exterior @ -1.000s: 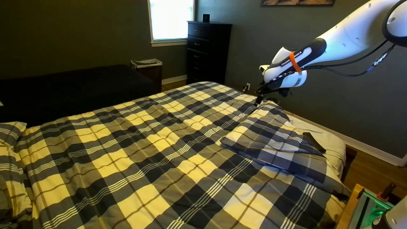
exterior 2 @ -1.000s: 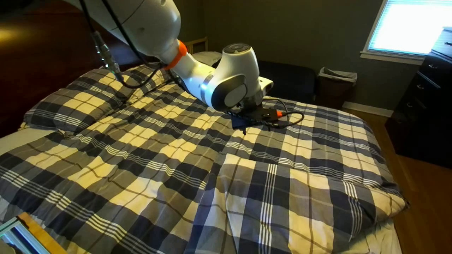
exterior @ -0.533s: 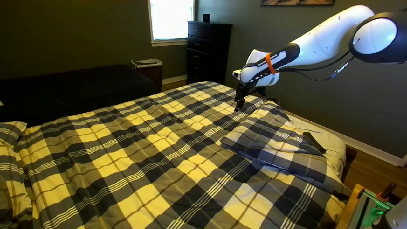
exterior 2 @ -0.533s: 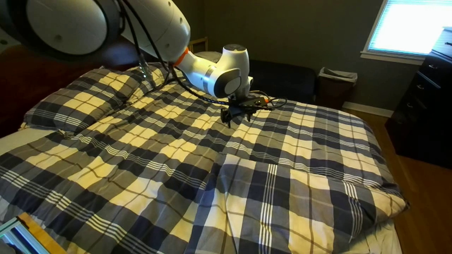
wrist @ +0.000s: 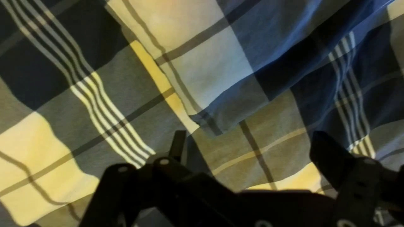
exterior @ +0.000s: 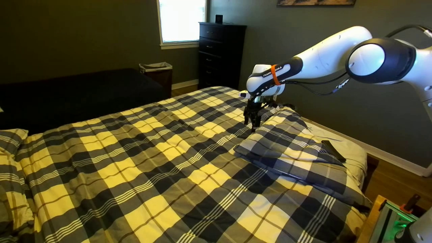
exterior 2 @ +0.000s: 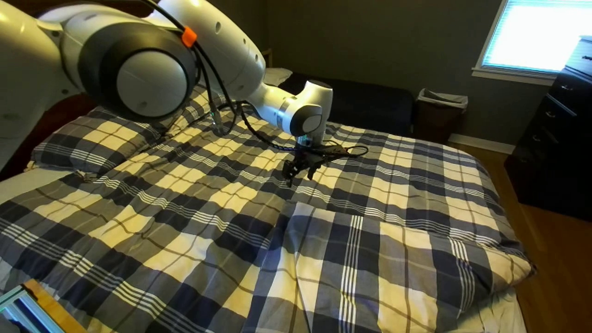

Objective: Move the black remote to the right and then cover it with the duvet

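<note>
The duvet (exterior: 175, 145), in cream-yellow, black and grey checks, covers most of the bed; it also fills the wrist view (wrist: 94, 94). Part of it is folded back as a flap (exterior: 280, 141), which also shows in an exterior view (exterior 2: 360, 263). The black remote (exterior: 333, 151) lies at the flap's edge beside the bare sheet; it does not show in the wrist view. My gripper (exterior: 251, 126) points down above the duvet near the flap's corner. In the wrist view the gripper (wrist: 249, 138) is open, fingers wide apart, with nothing between them; the flap's corner is just beyond the fingertips.
The pale sheet (exterior: 354, 162) shows past the flap at the bed's edge. A wooden-edged base (exterior: 373, 216) stands against the bed. Pillows (exterior 2: 106, 134) lie at the head. A dark dresser (exterior: 221, 54) and a bin (exterior: 157, 76) stand beyond the bed.
My gripper has moved leftward in both exterior views and come down closer to the duvet, and it now points more straight down. The duvet and the remote have not moved.
</note>
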Controlling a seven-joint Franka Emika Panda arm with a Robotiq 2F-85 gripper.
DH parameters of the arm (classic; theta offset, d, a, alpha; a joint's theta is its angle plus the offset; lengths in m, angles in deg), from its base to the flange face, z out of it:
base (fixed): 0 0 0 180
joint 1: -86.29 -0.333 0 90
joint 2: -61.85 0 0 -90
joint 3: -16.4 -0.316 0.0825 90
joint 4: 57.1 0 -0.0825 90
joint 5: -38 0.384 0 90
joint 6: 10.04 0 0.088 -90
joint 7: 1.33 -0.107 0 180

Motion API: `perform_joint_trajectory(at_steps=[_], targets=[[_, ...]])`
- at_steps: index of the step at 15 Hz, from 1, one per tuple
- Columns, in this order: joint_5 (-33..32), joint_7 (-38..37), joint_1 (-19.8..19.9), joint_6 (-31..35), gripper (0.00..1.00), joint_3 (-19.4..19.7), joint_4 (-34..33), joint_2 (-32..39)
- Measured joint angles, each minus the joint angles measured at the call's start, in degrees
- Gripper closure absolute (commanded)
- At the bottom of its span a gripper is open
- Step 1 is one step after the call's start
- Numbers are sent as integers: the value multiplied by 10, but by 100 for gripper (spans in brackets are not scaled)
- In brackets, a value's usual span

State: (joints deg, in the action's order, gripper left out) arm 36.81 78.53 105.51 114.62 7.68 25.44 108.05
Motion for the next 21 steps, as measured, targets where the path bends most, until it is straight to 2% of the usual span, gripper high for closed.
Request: perform_joint_trajectory(at_steps=[3,7,12,17,21], targets=[[-2,36,-14,-61,0,12,-16,18],[-8,43,-37,-63,0,40,-17,34],[-8,23,-56,15,0,58,-15,57],[-5,0,-59,84,0,55,-14,84],[-5,-12,-62,110,0,51,-16,105]])
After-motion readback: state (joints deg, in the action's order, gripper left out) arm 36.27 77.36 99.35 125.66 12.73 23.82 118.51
